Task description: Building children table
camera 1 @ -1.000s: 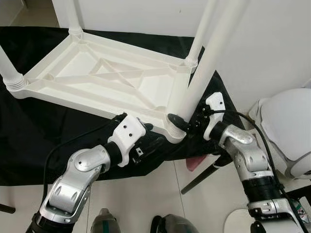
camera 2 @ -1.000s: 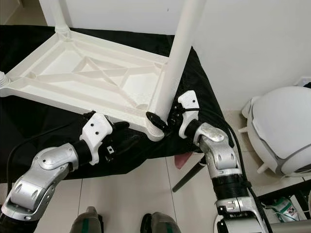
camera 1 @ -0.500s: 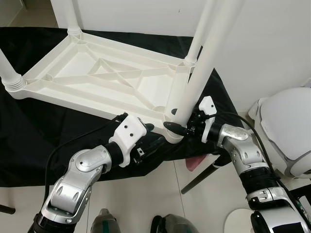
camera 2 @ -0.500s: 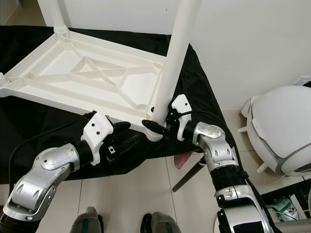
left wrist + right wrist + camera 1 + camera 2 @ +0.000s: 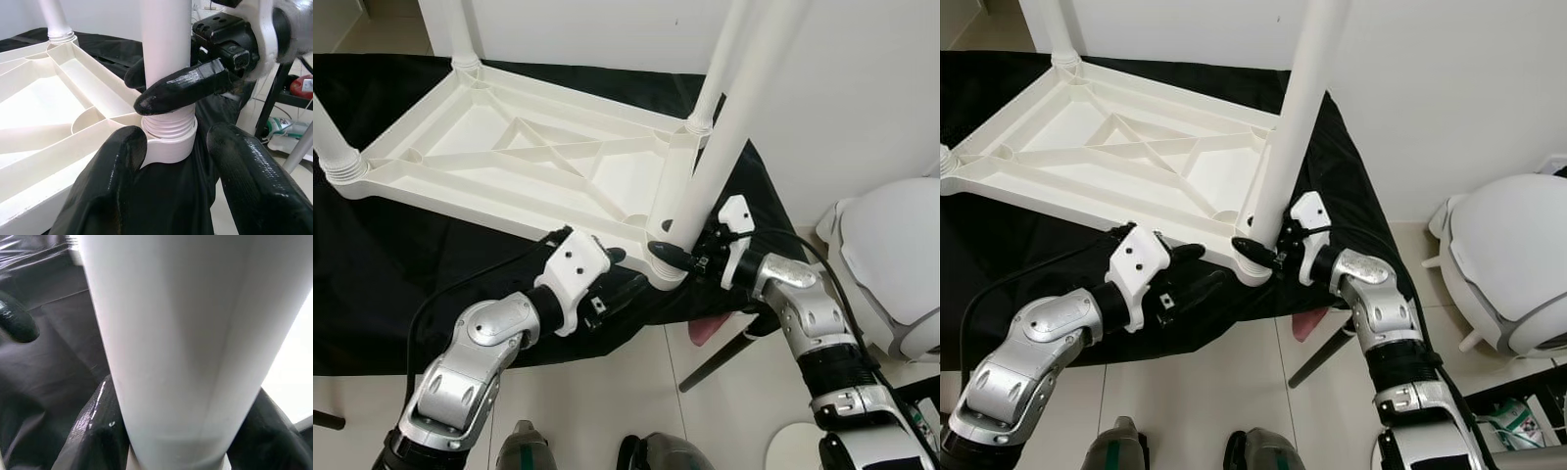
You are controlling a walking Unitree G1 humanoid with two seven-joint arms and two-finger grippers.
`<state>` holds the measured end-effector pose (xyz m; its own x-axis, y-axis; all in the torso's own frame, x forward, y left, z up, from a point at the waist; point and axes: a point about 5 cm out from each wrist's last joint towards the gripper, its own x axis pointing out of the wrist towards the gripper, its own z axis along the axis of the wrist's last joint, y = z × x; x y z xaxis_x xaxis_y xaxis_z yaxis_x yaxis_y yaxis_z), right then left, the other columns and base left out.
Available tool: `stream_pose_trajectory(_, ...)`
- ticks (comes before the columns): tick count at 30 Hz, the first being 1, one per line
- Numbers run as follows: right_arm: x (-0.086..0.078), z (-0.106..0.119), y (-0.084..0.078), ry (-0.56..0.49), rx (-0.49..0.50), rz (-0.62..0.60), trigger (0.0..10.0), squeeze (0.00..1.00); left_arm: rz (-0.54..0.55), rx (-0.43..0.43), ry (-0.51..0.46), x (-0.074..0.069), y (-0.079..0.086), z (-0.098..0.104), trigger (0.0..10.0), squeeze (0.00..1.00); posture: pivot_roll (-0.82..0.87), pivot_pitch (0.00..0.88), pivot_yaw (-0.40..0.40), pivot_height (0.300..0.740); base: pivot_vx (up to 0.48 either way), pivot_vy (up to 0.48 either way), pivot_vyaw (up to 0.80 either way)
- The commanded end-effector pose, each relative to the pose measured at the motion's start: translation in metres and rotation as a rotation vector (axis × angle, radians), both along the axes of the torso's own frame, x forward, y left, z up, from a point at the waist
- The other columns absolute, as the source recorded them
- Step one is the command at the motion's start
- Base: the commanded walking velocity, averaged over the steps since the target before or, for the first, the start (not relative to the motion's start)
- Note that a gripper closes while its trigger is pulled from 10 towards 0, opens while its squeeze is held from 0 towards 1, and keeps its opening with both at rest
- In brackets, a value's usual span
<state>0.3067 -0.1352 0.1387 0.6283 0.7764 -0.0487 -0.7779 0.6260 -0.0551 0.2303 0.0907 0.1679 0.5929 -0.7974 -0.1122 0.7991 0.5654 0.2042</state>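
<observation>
No readable text, label, brand, number or sign can be made out anywhere.

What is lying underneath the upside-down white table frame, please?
A black cloth lies under the table frame, spreading past its edges over the table top. Whatever is beneath the frame's middle is covered by its panel.

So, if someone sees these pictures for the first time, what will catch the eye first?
The white table frame lying upside down on the black cloth. Next, at its near corner socket, the tall white leg gripped low by the right pincer, while the open left pincer sits at that same socket.
</observation>
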Motion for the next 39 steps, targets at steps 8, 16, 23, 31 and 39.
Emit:
stream_pose_trajectory(8, -0.009, -0.003, 0.026, 0.02, 0.081, -0.355, 10.0, 0.0, 0.055, -0.013, -0.022, 0.008, -0.004, 0.002, 10.0, 0.0, 0.0, 0.042, -0.082, 0.74, 0.0, 0.0, 0.0)
stream_pose_trajectory(16, -0.014, -0.005, 0.036, 0.052, 0.07, -0.526, 10.0, 0.0, 0.054, -0.005, -0.023, 0.007, -0.004, 0.001, 10.0, 0.0, 0.0, 0.031, -0.089, 0.74, 0.0, 0.0, 0.0)
stream_pose_trajectory(23, -0.014, 0.0, 0.032, 0.082, 0.124, -0.491, 10.0, 1.0, 0.057, 0.0, -0.025, 0.008, -0.003, 0.0, 10.0, 0.0, 0.01, 0.008, -0.084, 0.74, 0.0, 0.0, 0.0)
stream_pose_trajectory(31, -0.015, 0.007, 0.024, 0.023, 0.143, -0.248, 10.0, 1.0, 0.053, 0.005, -0.029, 0.009, -0.003, 0.001, 10.0, 0.0, 0.01, 0.0, -0.08, 0.74, 0.0, 0.0, 0.0)
stream_pose_trajectory(39, -0.013, 0.008, 0.006, 0.008, 0.052, -0.004, 10.0, 0.0, 0.051, 0.005, -0.032, 0.009, -0.003, 0.002, 10.0, 0.0, 0.02, 0.0, -0.077, 0.74, 0.0, 0.0, 0.0)
